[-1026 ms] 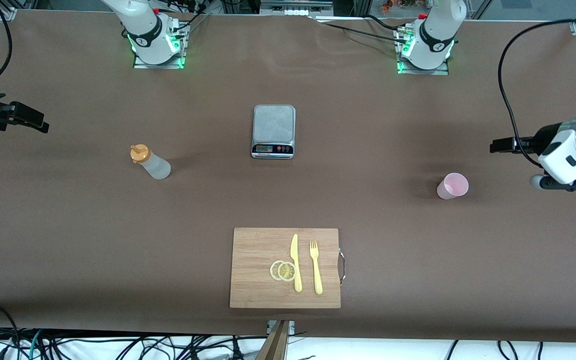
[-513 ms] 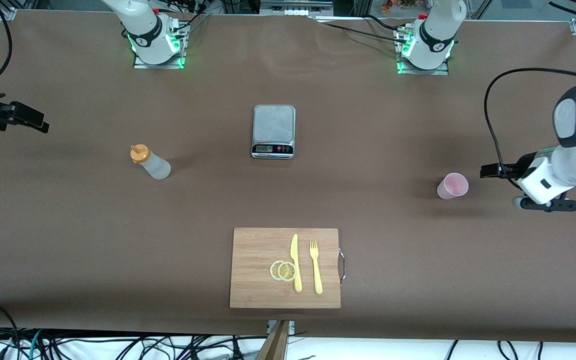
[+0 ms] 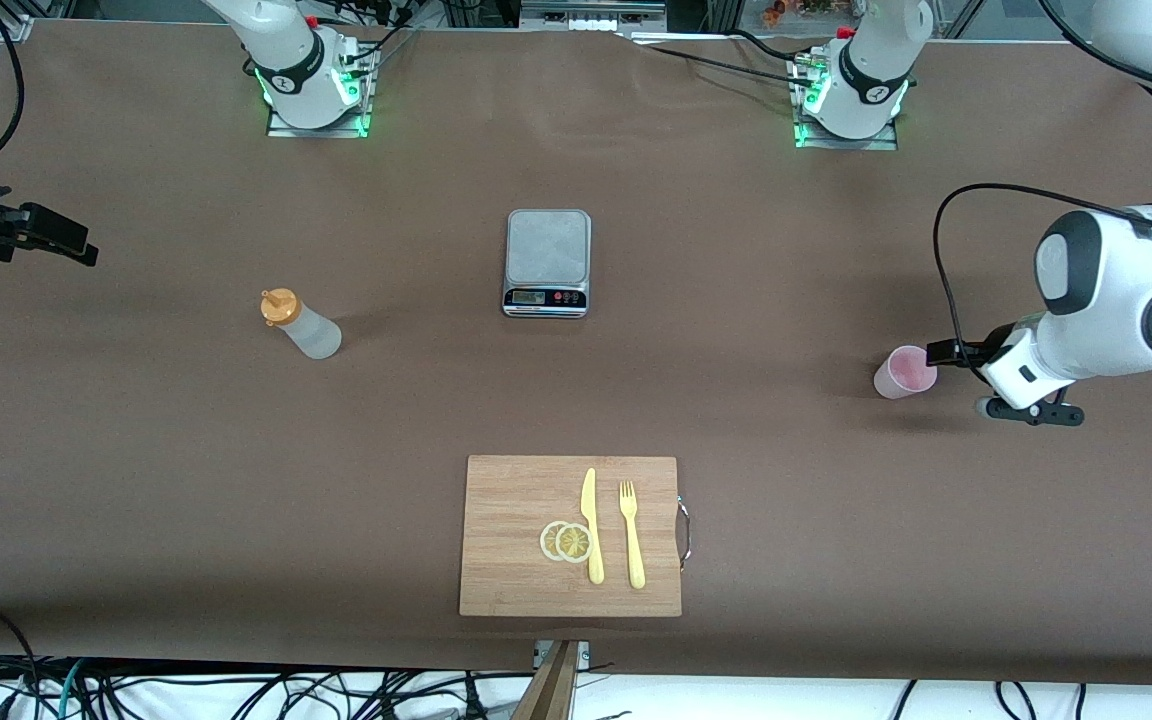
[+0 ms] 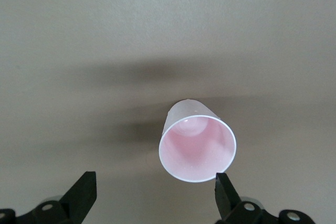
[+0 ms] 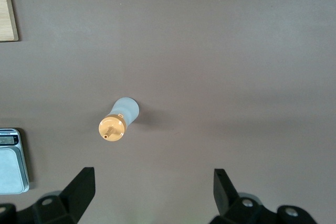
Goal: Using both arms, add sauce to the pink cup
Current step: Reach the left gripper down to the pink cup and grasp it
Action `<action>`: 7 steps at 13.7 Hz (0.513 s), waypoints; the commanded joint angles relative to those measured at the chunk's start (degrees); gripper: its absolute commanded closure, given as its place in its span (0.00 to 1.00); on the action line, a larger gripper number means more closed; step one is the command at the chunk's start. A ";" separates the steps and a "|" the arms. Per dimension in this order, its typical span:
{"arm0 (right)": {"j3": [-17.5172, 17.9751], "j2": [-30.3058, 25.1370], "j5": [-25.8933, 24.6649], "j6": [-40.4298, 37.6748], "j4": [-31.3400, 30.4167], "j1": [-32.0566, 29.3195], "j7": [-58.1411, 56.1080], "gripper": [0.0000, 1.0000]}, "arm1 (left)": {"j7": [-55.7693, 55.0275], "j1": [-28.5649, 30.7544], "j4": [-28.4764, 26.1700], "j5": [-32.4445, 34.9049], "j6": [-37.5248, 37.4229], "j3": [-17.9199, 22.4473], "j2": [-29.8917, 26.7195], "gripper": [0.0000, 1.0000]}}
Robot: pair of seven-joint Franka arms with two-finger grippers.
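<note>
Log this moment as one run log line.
left gripper: open, beside pink cup | right gripper: open, waiting | sauce: untouched

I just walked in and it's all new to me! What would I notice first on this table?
The big white left arm, its black tool open right beside the small pale pink plastic cup. Then the whitish squeeze bottle with an orange cap, standing alone toward the right arm's end of the table.

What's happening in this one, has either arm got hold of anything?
Not yet. The left gripper, open, is right beside the pink cup, which stands upright and empty toward the left arm's end of the table. The right gripper waits open at the right arm's end, away from the sauce bottle. The bottle stands untouched on the table.
</note>
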 commanded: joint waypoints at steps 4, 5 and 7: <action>0.31 -0.34 -0.10 -0.12 0.21 -0.55 -1.10 0.00 | 1.18 0.49 -6.83 1.48 9.28 -0.38 -0.23 0.04; 0.31 -0.26 -0.10 -0.12 0.21 -0.55 -1.10 0.00 | 1.18 0.49 -6.84 1.48 9.90 -0.38 0.04 0.05; 0.31 -0.34 -0.10 -0.12 0.21 -0.46 -1.10 0.00 | 1.18 0.49 -6.84 1.48 10.95 -0.38 0.91 0.09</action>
